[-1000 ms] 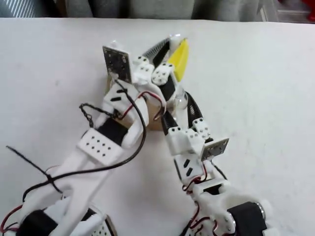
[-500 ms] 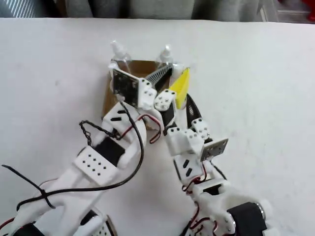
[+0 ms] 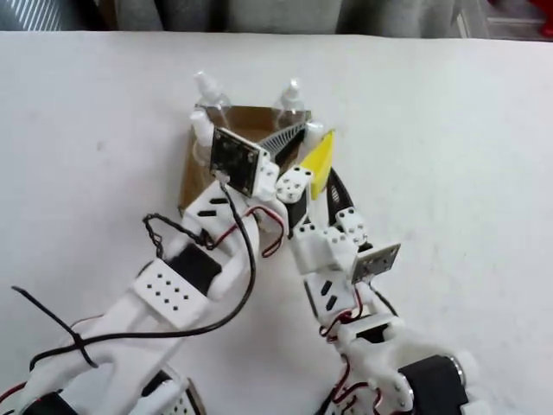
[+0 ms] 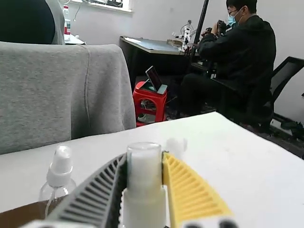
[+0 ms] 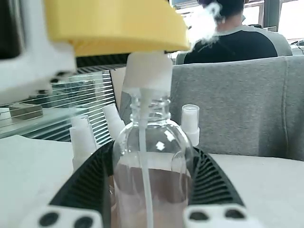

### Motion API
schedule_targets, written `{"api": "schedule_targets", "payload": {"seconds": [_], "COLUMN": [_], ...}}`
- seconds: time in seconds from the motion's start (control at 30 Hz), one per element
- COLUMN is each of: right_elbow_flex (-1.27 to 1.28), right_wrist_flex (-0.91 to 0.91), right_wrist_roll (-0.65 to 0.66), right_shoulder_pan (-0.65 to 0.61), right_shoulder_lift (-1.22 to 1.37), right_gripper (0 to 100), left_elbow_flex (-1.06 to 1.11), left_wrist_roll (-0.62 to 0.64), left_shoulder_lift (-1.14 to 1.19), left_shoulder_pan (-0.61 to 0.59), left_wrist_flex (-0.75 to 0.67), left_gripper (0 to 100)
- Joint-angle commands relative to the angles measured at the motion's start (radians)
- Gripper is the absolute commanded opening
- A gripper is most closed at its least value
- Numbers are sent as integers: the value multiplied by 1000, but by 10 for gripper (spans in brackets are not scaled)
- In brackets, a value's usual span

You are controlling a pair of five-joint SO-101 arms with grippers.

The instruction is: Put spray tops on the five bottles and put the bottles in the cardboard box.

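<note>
With the left gripper (image 4: 144,159) clamped on the spray top (image 4: 143,175) directly above the clear bottle (image 5: 151,171) that the right gripper (image 5: 153,149) grasps beside the cardboard box (image 3: 246,115), an off-centre push could likely seat the top crooked or slide the bottle down between those fingers

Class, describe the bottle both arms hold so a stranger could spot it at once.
On the white table, find the cardboard box holding capped bottles. There, one clear bottle is clamped in the black fingers of the right end effector. It alone has its white spray top pinched by the grey and yellow fingers of the left end effector.
</note>
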Motion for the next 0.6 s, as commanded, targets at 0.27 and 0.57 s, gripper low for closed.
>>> {"api": "schedule_targets", "payload": {"seconds": [0.27,0.57], "right_elbow_flex": [11,11], "right_wrist_flex": [5,41], "right_wrist_roll": [-12,-12], "right_shoulder_pan": [39,39], "right_shoulder_lift": [-25,-25], "right_gripper": [15,15], "left_elbow_flex": [18,60], "left_wrist_roll": [-9,-144], "left_shoulder_lift": [-13,-13], "left_shoulder_pan": [15,15], "left_wrist_flex": [9,2], "left_gripper": [20,20]}}
